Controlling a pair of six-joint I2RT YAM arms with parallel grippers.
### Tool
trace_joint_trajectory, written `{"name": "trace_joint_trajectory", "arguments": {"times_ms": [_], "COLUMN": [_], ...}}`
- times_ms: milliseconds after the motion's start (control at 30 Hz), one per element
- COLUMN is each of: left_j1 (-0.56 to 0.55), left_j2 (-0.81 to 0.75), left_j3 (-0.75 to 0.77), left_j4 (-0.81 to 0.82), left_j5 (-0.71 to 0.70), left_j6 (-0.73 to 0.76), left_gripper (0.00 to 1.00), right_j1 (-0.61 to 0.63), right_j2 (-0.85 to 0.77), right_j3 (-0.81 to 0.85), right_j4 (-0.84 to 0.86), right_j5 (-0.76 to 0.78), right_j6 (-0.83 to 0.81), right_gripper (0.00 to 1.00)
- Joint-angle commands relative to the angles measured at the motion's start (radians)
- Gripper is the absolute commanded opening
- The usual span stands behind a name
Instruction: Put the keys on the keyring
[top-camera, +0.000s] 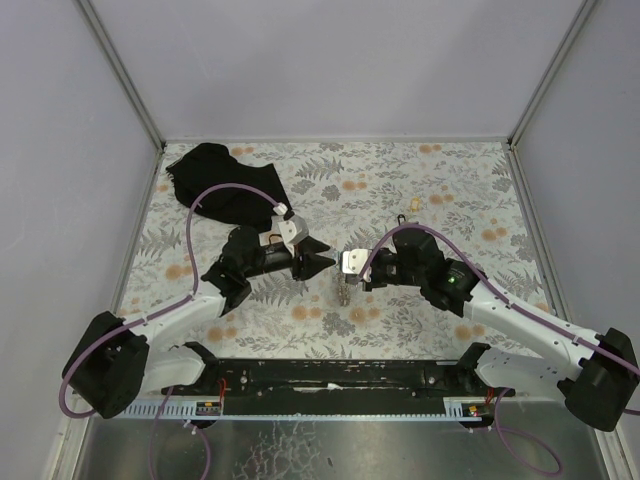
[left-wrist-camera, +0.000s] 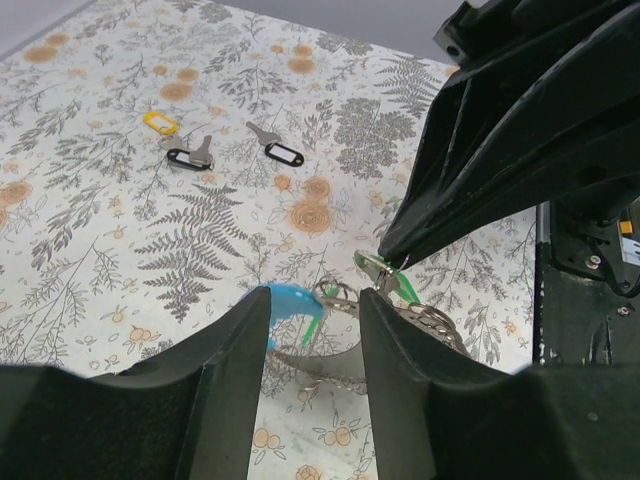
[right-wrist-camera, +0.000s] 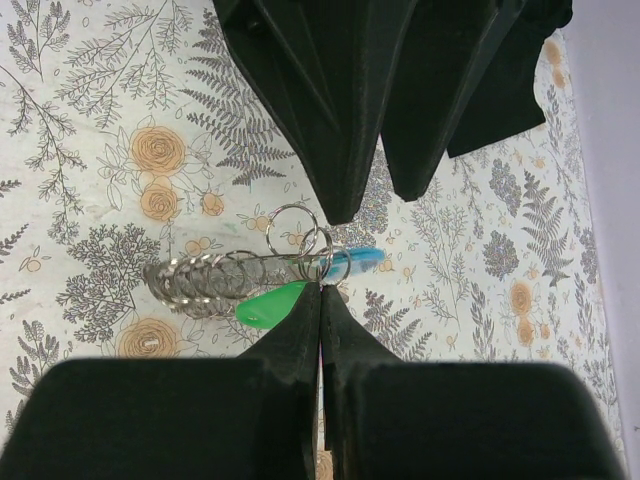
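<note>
Closest to the arm bases, the two pincers meet tip to tip at one small cluster held above the floral-patterned surface (top-camera: 420, 170). At the heart of that cluster lies the keyring (left-wrist-camera: 285, 300), a bright light-blue curved plastic band, held up off the surface.

The left pincer (left-wrist-camera: 313, 300) stands spread. Its two black fingers straddle the keyring, one on each side, and they hide the band's ends from that wrist's camera. I cannot tell whether either finger touches the band.

The right pincer (right-wrist-camera: 320, 292) is pressed together, and its tips nip the edge of the green-tagged key (right-wrist-camera: 265, 306), a tiny key with a bright green plastic tag that lies just beside the keyring. In the left wrist view its black body hangs over the same spot and blocks the ground behind the keyring.

Touching the keyring on the green tag's side is a coiled string of silver metal rings (right-wrist-camera: 200, 280). A pair of thin steel split rings (right-wrist-camera: 293, 222) overlaps the band near the left fingertips. How these link to the band is too tangled to read.

Farther out from the keyring, well apart from it, three loose keys lie flat: a yellow-tagged key (left-wrist-camera: 158, 122), a black-tagged key (left-wrist-camera: 185, 157) just beside it, and a second black-tagged key (left-wrist-camera: 284, 153) nearby.

Farthest from the keyring, on the left arm's side, sits a crumpled black cloth (top-camera: 225, 182).
</note>
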Motion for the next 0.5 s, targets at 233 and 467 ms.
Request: {"name": "trace_joint_trajectory", "arguments": {"times_ms": [233,467], "left_j1": [0.005,0.004], "left_j2": [0.017,0.018], "left_j3": [0.001,0.003], "left_j4": [-0.035,-0.055], "left_j5": [-0.118,-0.056], "left_j6": [0.012,0.025], "left_gripper": [0.40,0.41], "right_j1": [0.009,0.009], "right_j2": [-0.006,-0.006], "right_j3": [0.053,0.055], "right_j4": [0.032,0.032], "right_j5": [-0.002,-0.003], "right_j6": [-0.003,-0.002], "right_gripper": [0.00,0.00]}}
